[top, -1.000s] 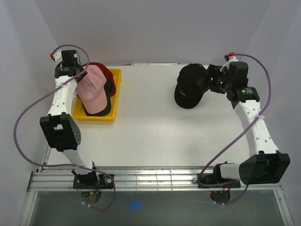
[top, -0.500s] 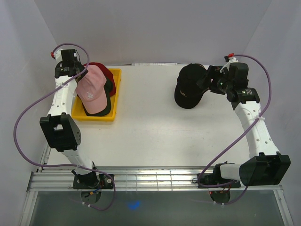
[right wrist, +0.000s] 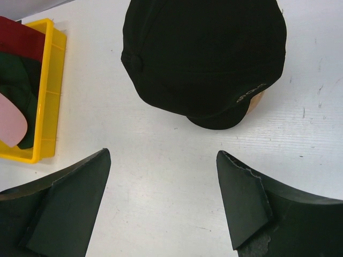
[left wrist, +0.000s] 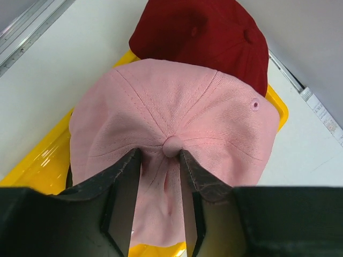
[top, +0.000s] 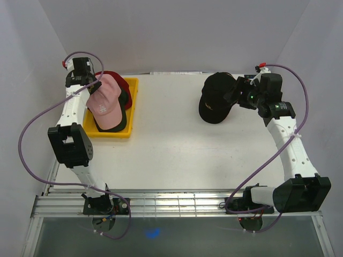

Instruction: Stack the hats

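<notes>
where the left arm reaches the far left corner, the left gripper (left wrist: 159,160) sits on the crown of the pink cap (left wrist: 177,107). its wrist view shows what the overhead one hides: the two fingers (left wrist: 120,198) stand partly apart, one on each side of a raised fold of pink fabric just beside the top button, both touching it. whether they have that fold clamped i cannot tell. behind the pink cap, the same view shows the dark red cap (left wrist: 209,37), its crown overlapped by the pink one.

from above, both caps lie in the yellow tray (top: 134,107) at the left edge of the table (top: 171,150), the pink brim pointing toward the arm bases with a white logo on its front. only the overhead and right wrist views show a dark green cap (top: 126,99) under the pink one, along its right side.

well apart, at the far right of the table, the black cap (top: 216,99) sits alone. the right wrist view adds a sliver of something tan under the cap, and small stitching on the front of its crown. the right gripper (right wrist: 161,198) hovers just beside this cap, its jaws spread wide with only bare tabletop between them, touching nothing.
</notes>
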### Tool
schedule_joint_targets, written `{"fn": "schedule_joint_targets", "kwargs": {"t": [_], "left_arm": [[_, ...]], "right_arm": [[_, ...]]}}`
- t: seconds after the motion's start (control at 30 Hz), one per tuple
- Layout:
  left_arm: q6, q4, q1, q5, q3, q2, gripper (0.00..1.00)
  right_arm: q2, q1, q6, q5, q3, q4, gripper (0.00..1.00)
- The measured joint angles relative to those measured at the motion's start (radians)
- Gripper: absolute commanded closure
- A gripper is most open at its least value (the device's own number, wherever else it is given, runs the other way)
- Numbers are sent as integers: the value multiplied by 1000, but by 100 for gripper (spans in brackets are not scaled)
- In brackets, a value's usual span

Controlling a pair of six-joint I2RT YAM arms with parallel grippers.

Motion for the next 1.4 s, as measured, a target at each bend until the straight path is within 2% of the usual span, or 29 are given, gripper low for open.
{"fn": "schedule_joint_targets", "kwargs": {"t": [0.07,0.1,0.17,0.2,0.3,0.8,1.4], "left_arm": [[2,0,0,4,4,0,64],[1,0,0,5,4,0,75],[2,-1,0,6,4,0,81],[4,-2,0,7,4,0,89],[9,-8,0,11,13,0,99],[34,-53,-18,36,55,-43,100],[90,-63,-53,187,240,-57,100]], "right_arm": [[0,0,0,0,-5,1,15],[0,0,0,0,-5,0,15],[-1,0,0,0,-5,1,15],[-1,0,0,0,-5,1,15],[-2,0,0,0,-5,2,15],[-2,0,1,0,-5,3,15],[8,0,0,19,17,-2,15]]}}
